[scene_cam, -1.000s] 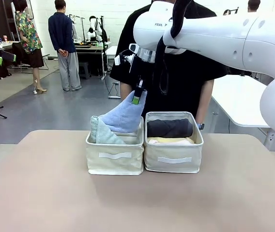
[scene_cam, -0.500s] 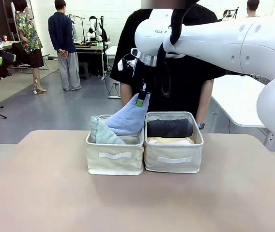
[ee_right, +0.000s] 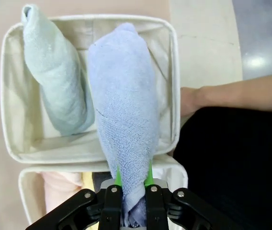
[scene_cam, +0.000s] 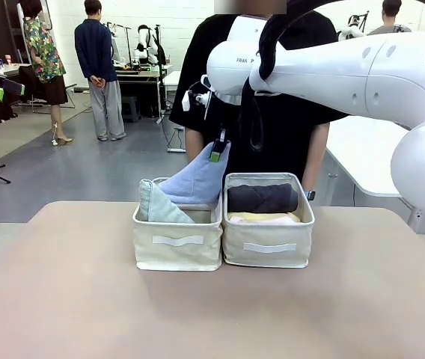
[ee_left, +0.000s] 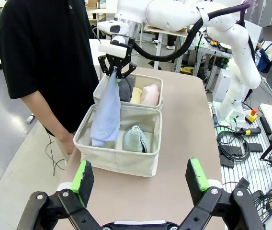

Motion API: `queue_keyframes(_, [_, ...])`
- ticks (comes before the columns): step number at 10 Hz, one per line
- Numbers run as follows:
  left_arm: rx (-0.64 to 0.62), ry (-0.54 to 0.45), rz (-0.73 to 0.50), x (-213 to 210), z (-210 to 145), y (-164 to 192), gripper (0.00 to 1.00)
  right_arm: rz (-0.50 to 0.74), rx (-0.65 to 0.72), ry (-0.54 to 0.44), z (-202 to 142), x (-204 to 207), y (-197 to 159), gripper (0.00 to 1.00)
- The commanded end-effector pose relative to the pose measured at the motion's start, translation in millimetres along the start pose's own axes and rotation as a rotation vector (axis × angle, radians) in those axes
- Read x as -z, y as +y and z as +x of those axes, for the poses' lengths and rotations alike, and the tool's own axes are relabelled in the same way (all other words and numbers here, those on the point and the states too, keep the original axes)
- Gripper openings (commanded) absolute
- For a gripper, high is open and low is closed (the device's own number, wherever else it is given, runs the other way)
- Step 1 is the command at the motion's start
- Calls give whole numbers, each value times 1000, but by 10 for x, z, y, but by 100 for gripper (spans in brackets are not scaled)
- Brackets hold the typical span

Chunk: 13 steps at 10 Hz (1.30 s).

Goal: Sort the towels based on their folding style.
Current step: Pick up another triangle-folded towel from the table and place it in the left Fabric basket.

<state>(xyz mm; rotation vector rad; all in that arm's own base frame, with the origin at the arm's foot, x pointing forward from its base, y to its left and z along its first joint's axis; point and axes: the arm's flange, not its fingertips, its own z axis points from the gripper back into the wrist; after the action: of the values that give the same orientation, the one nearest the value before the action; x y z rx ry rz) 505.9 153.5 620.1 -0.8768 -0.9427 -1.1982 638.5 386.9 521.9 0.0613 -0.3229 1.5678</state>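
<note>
Over the left-hand fabric bin (scene_cam: pixel 177 243): lowering the light blue cone towel (scene_cam: pixel 195 182), last one to be sorted.

Gripping the narrow tip of that towel with the right gripper (scene_cam: pixel 216 155), jaws pinched tight on the cloth, wide end already resting inside the bin beside the pale teal-green cone towel (scene_cam: pixel 155 206). Sitting rolled in the right-hand fabric bin (scene_cam: pixel 268 244): dark grey towel (scene_cam: pixel 262 198), yellow towel (ee_left: pixel 136 95) and pale pink towel (ee_left: pixel 150 95); a white one not made out. Hanging back near the table edge, left gripper (ee_left: pixel 140 176) spread wide and holding nothing. Judging the sort nearly complete: only releasing the blue cone and withdrawing remaining.
</note>
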Motion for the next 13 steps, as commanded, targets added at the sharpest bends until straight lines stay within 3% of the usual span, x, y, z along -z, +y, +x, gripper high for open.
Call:
queue_keyframes(1, [-2, 25, 9, 11, -1, -23, 100, 23, -42, 8, 126, 113, -33, 16])
queue_keyframes(13, [-2, 25, 9, 11, -1, -23, 100, 157, -127, 64, 382, 731, 237, 16])
